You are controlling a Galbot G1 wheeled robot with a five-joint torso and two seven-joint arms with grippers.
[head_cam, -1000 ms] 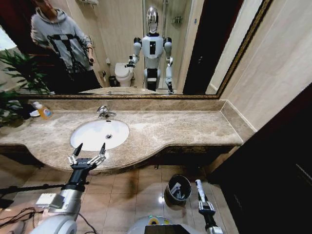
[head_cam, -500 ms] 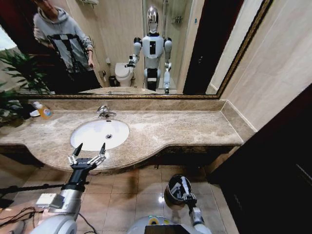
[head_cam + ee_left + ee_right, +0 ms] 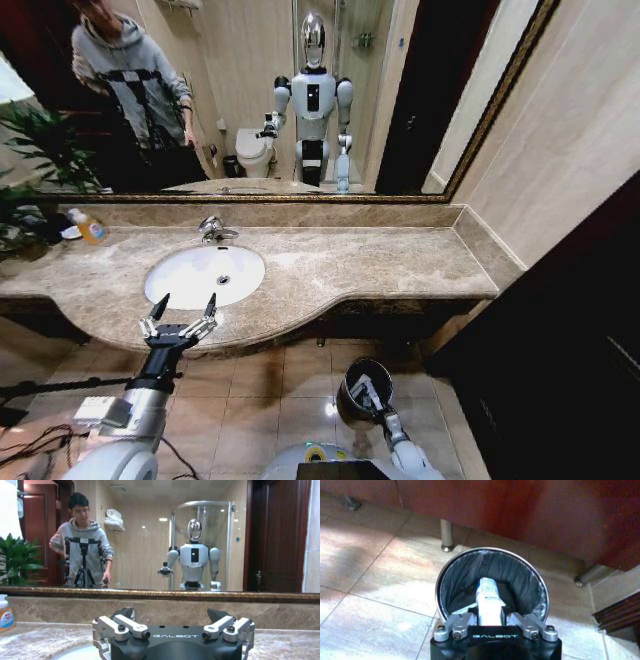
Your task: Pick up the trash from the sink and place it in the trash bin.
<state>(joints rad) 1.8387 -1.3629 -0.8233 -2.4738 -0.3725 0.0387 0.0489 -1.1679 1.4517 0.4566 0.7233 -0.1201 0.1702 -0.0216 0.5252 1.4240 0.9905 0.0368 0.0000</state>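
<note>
Beige-brown marble forms the surface (image 3: 360, 262) in the head view, with the white oval porcelain sink (image 3: 190, 272) set into it below a chrome faucet (image 3: 212, 230). The basin appears bare apart from its drain. A yellow bottle with a white cap (image 3: 88, 227) stands on the surface well to the left of the sink, beside a green potted plant (image 3: 35, 150). The left hand (image 3: 180, 312) is held at the front edge of the surface, just before the sink, its two dark fingers spread apart and gripping nothing. On the tiled floor below the surface stands the small round dark glossy trash bin (image 3: 352, 400). The right hand (image 3: 366, 392) is directly over the bin's opening, holding a white tube (image 3: 361, 384).

In the left wrist view, the left hand (image 3: 172, 617) has its fingertips (image 3: 216, 614) wide apart, facing the marble backsplash and the mirror above it. The yellow bottle (image 3: 5, 613) shows at the edge of the picture.

In the right wrist view, the right hand (image 3: 489, 620) is closed on the white tube (image 3: 487, 594), which points down into the trash bin (image 3: 455, 573). The bin is lined with a dark bag and stands on beige floor tiles beside the metal legs of a dark red-brown cabinet (image 3: 530, 513).
</note>
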